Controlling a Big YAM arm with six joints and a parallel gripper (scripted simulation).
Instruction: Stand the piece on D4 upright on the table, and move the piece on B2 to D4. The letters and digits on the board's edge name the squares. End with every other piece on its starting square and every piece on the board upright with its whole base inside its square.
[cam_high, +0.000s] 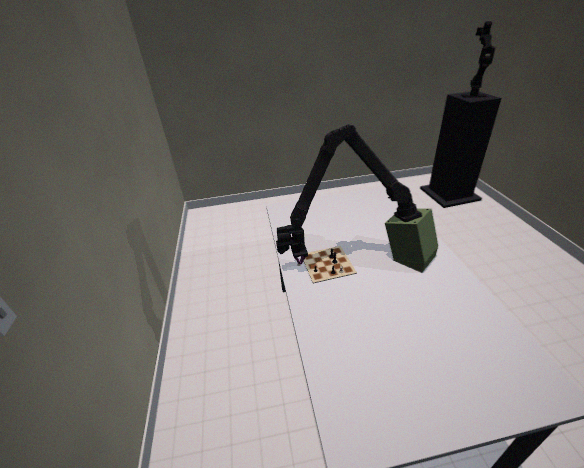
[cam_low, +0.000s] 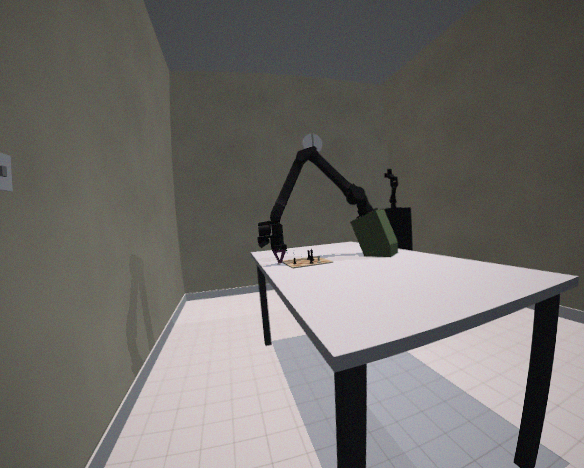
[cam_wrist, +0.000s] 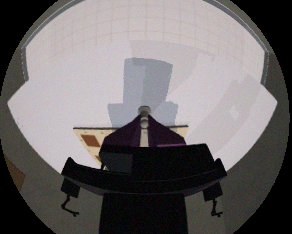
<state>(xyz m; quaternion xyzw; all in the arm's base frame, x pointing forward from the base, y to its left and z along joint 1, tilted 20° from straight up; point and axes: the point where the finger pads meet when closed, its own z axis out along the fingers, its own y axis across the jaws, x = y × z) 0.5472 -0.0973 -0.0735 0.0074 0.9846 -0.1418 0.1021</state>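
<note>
The small chessboard (cam_high: 325, 279) (cam_low: 320, 262) (cam_wrist: 85, 136) lies near the table's far left corner. Several dark pieces stand on it, two close together at the back (cam_high: 333, 255) and others nearer the front (cam_high: 315, 268) (cam_high: 333, 270). My gripper (cam_high: 300, 259) (cam_low: 279, 259) (cam_wrist: 144, 118) points down just off the board's left edge, low over the bare table. Its purple fingers are shut on a pale chess piece, held upright, with its round top showing between the fingertips. The piece's base shows just beyond the fingertips.
The table's left edge (cam_high: 283, 280) runs close beside the gripper. The arm's green base block (cam_high: 412, 240) (cam_low: 375, 232) stands to the right of the board. A black pedestal (cam_high: 462, 145) (cam_low: 401, 227) with a small dark figure stands on the floor behind the table.
</note>
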